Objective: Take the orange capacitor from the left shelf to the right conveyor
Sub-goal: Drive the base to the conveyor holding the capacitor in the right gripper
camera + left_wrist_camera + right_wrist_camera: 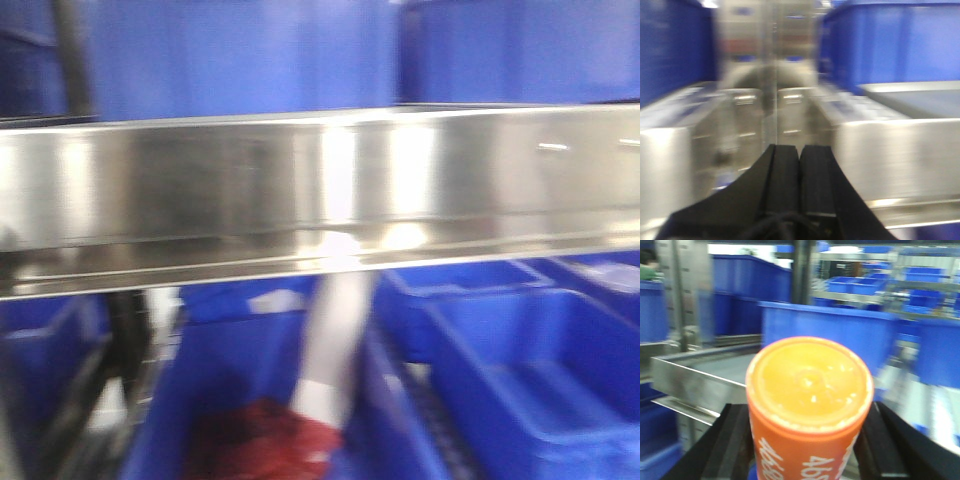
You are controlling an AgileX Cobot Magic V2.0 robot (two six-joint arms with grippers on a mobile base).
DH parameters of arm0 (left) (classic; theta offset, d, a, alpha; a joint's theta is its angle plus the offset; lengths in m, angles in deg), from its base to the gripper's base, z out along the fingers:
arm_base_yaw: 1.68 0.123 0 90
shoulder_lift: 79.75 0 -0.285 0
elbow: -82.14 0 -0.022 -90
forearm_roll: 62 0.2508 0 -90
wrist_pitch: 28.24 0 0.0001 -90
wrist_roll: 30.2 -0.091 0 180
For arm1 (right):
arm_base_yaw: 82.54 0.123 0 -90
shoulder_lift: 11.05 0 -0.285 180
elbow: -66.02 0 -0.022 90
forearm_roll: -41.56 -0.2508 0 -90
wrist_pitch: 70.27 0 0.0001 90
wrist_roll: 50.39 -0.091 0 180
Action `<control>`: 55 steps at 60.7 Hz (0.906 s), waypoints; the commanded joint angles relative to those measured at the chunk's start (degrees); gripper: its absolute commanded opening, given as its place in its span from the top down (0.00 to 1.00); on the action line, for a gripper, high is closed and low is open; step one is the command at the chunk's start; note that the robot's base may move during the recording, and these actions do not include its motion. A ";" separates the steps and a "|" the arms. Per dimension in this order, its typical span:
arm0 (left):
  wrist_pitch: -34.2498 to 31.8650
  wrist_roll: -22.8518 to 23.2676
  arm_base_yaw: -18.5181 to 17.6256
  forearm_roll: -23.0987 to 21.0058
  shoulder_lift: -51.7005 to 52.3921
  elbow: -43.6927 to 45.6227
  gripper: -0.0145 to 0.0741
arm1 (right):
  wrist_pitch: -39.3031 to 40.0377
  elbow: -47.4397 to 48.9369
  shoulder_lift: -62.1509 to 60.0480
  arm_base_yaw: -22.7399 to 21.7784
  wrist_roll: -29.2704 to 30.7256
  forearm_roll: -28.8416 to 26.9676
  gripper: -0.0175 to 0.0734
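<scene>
The orange capacitor (pixel 810 405) stands upright in the right wrist view, its flat lidded top facing the camera and white digits running down its side. It is pinched in the right end effector (pixel 807 447), with one black finger (pixel 732 445) against its left side and the other against its right. It hangs clear of any surface that can be seen. Behind it a blue bin (pixel 830 330) fills the middle of the view, and the corner of a steel shelf (pixel 690 377) juts in from the left, below and well back from the capacitor. The left end effector (pixel 800 175) has its two black fingers pressed together with nothing between them. It points level at shiny steel surfaces, with blue bins on either side. In the front view, the shelf's broad reflective front lip (pixel 320 190) spans the frame. More blue bins (pixel 520 380) sit below it, one holding something red (pixel 260 440). All three views are blurred.
</scene>
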 commanded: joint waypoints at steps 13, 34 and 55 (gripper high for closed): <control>-4.77 0.00 0.85 -0.34 0.61 0.22 0.95 | 5.32 1.58 0.77 -0.19 0.12 0.35 0.74; -4.77 0.00 0.85 -0.34 0.61 0.22 0.95 | 5.32 1.58 0.77 -0.19 0.12 0.35 0.74; -4.77 0.00 0.85 -0.34 0.61 0.22 0.95 | 5.32 1.58 0.77 -0.19 0.12 0.35 0.74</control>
